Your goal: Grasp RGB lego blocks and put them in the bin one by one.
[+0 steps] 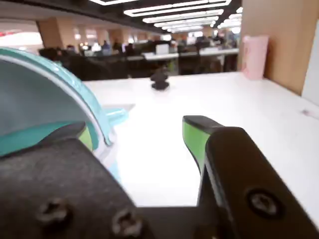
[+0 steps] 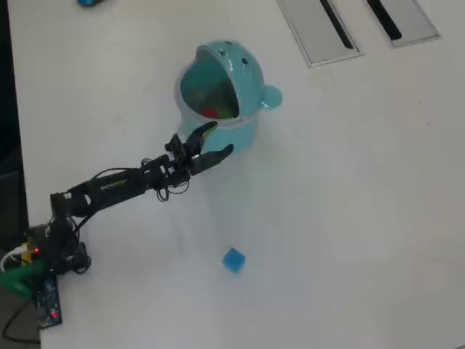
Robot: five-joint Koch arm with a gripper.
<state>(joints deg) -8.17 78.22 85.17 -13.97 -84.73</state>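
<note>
The jaws of the black gripper (image 2: 215, 141) gape empty beside the teal round plastic bin (image 2: 251, 123); the small blue cube (image 2: 233, 259) lies well apart on the white worktop (image 2: 363, 218), so a centred, straight-down approach seems best.

1. The bench (image 2: 349, 218) is a plain white surface filling nearly the whole overhead view; the wrist view shows it (image 1: 224, 114) running back toward an office behind.
2. The teal bin (image 2: 218, 102) stands on it toward 12 o'clock of centre in the overhead view, lid tipped open.
3. A blue block (image 2: 233, 259) lies alone on the bench toward 6 o'clock, well apart from the bin.
4. Two flat grey slotted panels (image 2: 320, 29) sit in the bench surface at about 1 o'clock.
5. The arm's base (image 2: 43, 254) rests at the bench's 8 o'clock edge.
6. A small dark object (image 1: 160, 81), too blurred to identify, sits on the far bench in the wrist view.
</note>
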